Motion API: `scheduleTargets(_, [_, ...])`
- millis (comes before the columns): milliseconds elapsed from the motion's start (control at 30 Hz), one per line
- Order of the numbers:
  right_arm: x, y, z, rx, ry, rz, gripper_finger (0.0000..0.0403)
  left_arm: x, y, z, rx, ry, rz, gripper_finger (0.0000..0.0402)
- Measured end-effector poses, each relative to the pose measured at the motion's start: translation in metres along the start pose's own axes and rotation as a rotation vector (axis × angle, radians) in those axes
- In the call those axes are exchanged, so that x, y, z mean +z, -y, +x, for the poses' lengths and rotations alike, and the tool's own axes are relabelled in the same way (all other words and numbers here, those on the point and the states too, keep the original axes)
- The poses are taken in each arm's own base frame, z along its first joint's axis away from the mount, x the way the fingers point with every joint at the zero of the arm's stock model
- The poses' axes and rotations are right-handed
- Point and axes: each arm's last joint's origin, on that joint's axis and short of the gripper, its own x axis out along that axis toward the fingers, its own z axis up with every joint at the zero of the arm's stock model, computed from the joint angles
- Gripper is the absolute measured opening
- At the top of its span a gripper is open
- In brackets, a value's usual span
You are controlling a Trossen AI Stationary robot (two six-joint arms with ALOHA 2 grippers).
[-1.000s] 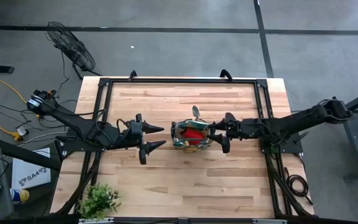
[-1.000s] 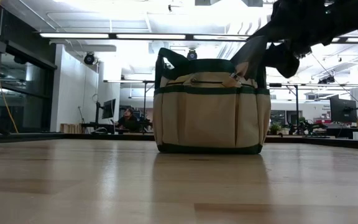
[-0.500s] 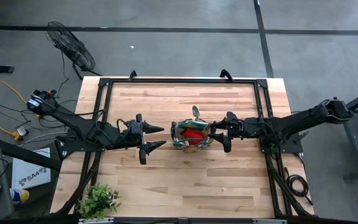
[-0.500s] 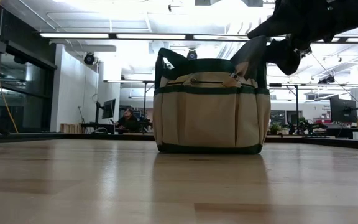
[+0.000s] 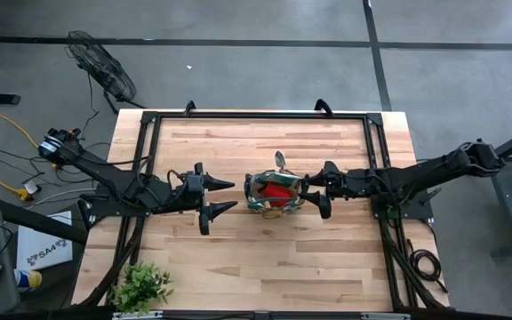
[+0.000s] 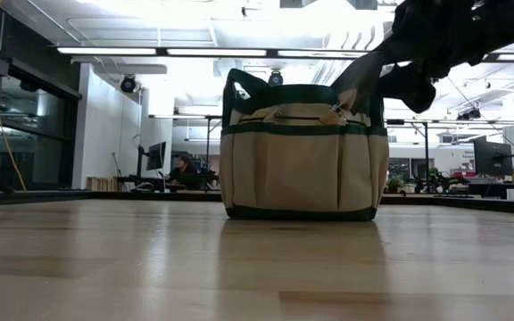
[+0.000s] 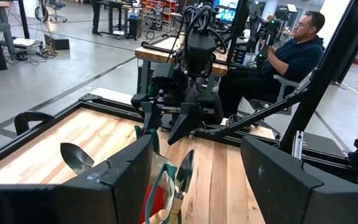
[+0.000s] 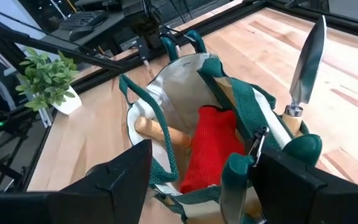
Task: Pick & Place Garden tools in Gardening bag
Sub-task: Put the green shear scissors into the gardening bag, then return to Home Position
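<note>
Gardening bag at table centre, tools already inside.

The gardening bag (image 5: 272, 195) holds a red bundle (image 8: 211, 147), a wooden handle (image 8: 161, 132) and an upright trowel (image 8: 307, 68). At its 3 o'clock the right gripper (image 5: 313, 196) hovers, fingers spread and empty; at 9 o'clock, apart, the left gripper (image 5: 223, 196) waits, also spread.

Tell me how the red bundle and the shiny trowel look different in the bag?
The red bundle is soft cloth, while the trowel has a hard, shiny metal blade. The red bundle lies down inside the gardening bag, but the trowel stands upright at the bag's side, its pointed blade poking well above the rim. The bundle is bright red; the trowel is silver. Both are already stowed in the bag.
</note>
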Motion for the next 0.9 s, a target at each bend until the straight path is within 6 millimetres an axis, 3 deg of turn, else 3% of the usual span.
scheduleTargets(333, [-0.001, 0.002, -0.004, -0.004, -0.030, -0.050, 0.0248, 0.000, 0.000, 0.000, 0.000, 0.000, 0.000, 0.0242])
scheduleTargets(700, [0.004, 0.007, -0.031, -0.024, -0.031, -0.058, 0.0248, 0.000, 0.000, 0.000, 0.000, 0.000, -0.001, 0.0242])
scheduleTargets(900, [0.003, 0.012, -0.048, -0.018, -0.076, 0.019, 0.0248, 0.000, -0.001, -0.001, 0.001, -0.005, -0.002, 0.0242])
